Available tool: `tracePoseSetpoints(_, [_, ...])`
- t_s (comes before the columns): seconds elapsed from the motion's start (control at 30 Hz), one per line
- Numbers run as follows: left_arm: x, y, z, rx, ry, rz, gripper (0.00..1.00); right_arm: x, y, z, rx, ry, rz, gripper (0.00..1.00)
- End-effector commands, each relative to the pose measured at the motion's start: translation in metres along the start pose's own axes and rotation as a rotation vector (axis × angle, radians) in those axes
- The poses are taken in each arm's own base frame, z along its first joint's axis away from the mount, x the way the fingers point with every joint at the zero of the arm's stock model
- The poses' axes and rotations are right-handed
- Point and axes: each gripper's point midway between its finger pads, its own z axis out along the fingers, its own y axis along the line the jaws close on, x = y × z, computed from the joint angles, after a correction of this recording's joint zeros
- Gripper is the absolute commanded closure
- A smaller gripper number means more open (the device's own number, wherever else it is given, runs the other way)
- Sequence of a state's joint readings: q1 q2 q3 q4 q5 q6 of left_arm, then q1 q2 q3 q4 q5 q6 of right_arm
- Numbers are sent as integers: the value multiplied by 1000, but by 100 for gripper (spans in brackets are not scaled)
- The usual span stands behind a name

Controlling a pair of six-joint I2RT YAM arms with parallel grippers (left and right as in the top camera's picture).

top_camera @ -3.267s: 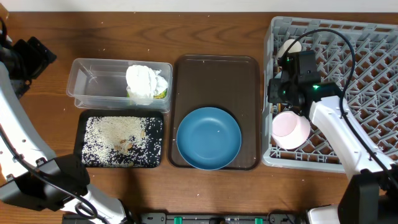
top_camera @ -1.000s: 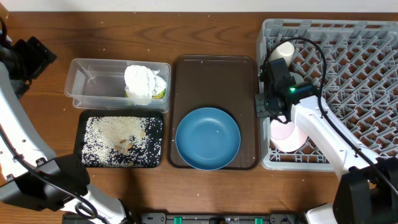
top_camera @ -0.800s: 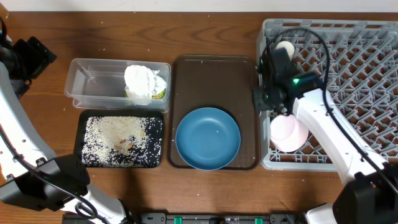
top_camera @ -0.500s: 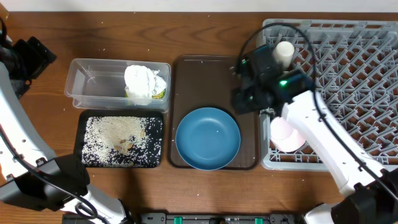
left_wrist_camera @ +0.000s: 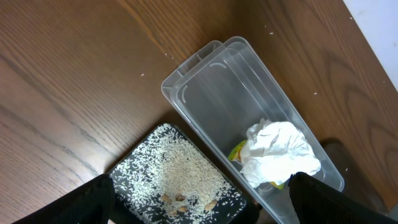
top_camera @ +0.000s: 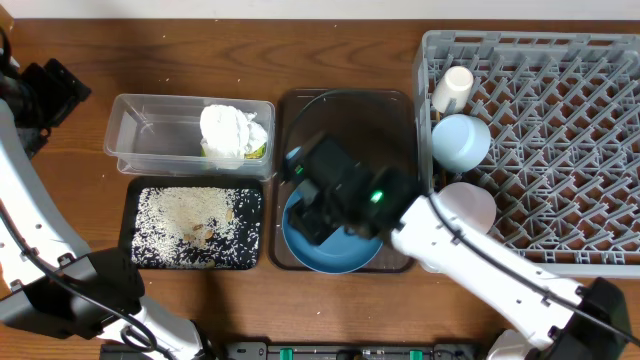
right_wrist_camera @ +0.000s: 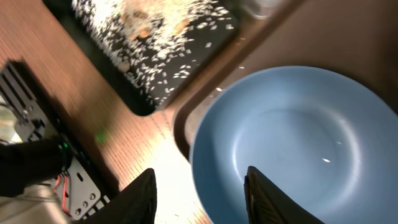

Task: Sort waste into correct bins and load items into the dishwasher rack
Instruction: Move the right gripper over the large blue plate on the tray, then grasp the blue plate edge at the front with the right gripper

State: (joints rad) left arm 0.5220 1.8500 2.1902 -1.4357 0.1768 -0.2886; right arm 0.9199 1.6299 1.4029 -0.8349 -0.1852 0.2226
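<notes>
Right gripper (right_wrist_camera: pixel 200 182) first: its fingers stand apart with nothing between them, hanging over the near-left rim of the dark-blue plate (right_wrist_camera: pixel 298 137), and I can't tell from here whether they touch it. The plate lies flat in the brown serving tray (top_camera: pixel 345 110), and that's my worry: the rim sits low against the tray floor, so a finger may fail to get under it and skid off the glaze. It could also shove the serving tray sideways into the black tray (top_camera: pixel 129 245) just beside it and scatter the rice (top_camera: pixel 190 215). If I catch only the edge, a plate that wide will likely droop and twist in the pinch. Then the carry: the dishwasher rack (top_camera: pixel 425 60) has the cream cup (top_camera: pixel 453 88), light-blue dish (top_camera: pixel 461 140) and pinkish bowl (top_camera: pixel 470 205) crowded down its left side (right where my arm crosses the wall), so a swinging plate could knock them. Left gripper (left_wrist_camera: pixel 199 202) is spread wide and empty, high over the clear tub (left_wrist_camera: pixel 217 93) holding the napkins (left_wrist_camera: pixel 280 152), well out of it. Under everything is a dark wooden table (top_camera: pixel 200 50); beyond its far edge there's just a pale strip (top_camera: pixel 300 8), too little to read.
</notes>
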Motion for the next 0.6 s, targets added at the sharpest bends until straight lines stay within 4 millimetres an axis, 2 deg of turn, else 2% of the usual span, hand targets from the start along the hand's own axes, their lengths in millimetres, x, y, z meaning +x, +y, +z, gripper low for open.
tracePoseSetpoints(0.0, [-1,3,1,-9,2,-7,8,11,2,21,107,31,-85,54])
tracePoseSetpoints(0.2, [-1,3,1,-9,2,-7,8,30,18,59,139,112,-209,52])
tracePoseSetpoints(0.37, [-1,3,1,-9,2,-7,8,52,14,92,165,207,-223,55])
tracePoseSetpoints(0.57, [-2,3,1,-9,1,-7,8,68,6,106,184,278,-218,56])
